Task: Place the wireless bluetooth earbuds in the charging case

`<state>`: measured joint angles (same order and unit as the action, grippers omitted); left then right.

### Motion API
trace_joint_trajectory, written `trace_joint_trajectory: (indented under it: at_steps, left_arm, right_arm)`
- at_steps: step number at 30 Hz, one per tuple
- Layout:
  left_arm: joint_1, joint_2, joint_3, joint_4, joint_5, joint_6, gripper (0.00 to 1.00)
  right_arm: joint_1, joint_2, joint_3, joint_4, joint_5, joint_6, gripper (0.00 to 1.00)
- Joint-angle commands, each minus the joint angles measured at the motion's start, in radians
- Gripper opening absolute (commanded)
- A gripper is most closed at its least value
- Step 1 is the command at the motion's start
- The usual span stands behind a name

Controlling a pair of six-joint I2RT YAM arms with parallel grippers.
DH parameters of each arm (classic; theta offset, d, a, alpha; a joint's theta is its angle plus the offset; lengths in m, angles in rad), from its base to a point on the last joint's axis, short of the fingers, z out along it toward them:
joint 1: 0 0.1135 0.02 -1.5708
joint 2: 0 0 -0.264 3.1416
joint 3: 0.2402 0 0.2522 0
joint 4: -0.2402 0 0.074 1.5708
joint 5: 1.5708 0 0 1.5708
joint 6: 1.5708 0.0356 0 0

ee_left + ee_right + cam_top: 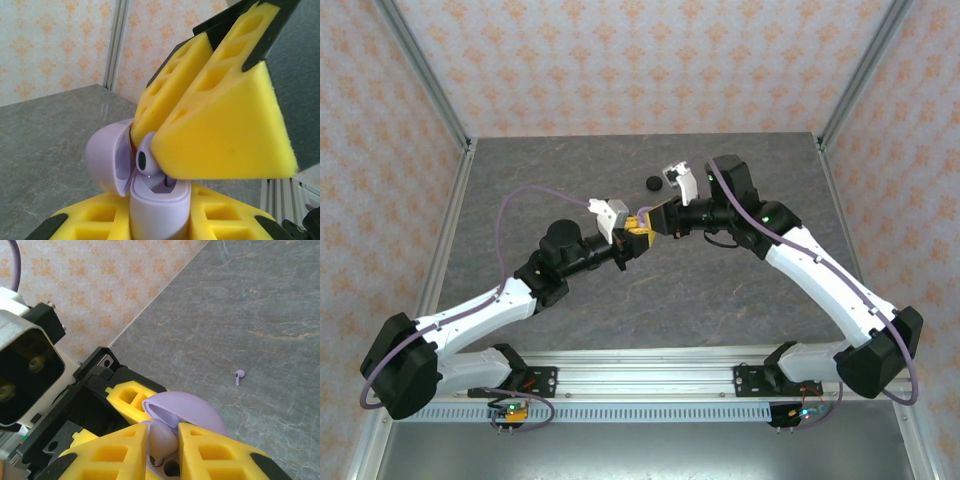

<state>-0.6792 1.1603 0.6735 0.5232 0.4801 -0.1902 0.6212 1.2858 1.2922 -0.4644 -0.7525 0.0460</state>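
Over grey table (260, 315), right gripper (162, 432) pinches lilac earbud (145, 160) above case (160, 212).

Two lilac earbuds (142, 160) (240, 376), one lilac case (161, 210), one black round case (651, 181), two hands (638, 238) (662, 216).

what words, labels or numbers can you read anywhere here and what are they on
None can be read.
The lilac case, the loose lilac earbud, the yellow fingers and the patterned walls carry no lettering.
The small circuit boards near the front edge are too small to read.
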Motion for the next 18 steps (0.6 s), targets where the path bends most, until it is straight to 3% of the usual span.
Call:
trace_joint_trajectory:
  at_steps: [1,4,6,10,18]
  left_arm:
    - [0.006,-0.008,0.034,0.059,-0.004,-0.009,0.24]
    - [0.006,-0.008,0.037,0.05,-0.013,-0.007,0.24]
    - [0.006,-0.007,0.037,0.04,-0.027,-0.002,0.25]
    - [0.006,-0.004,0.042,0.008,-0.046,0.006,0.25]
    - [0.006,-0.016,0.032,-0.043,-0.107,0.021,0.25]
  right_arm:
    - [0.021,-0.002,0.023,-0.039,-0.069,-0.017,0.25]
    - [0.02,-0.004,0.027,-0.046,-0.042,-0.015,0.29]
    - [0.02,-0.011,0.025,-0.045,-0.013,-0.01,0.41]
    - [0.02,-0.033,0.019,-0.037,0.078,0.006,0.52]
    - [0.02,-0.097,-0.022,0.031,0.294,0.071,0.57]
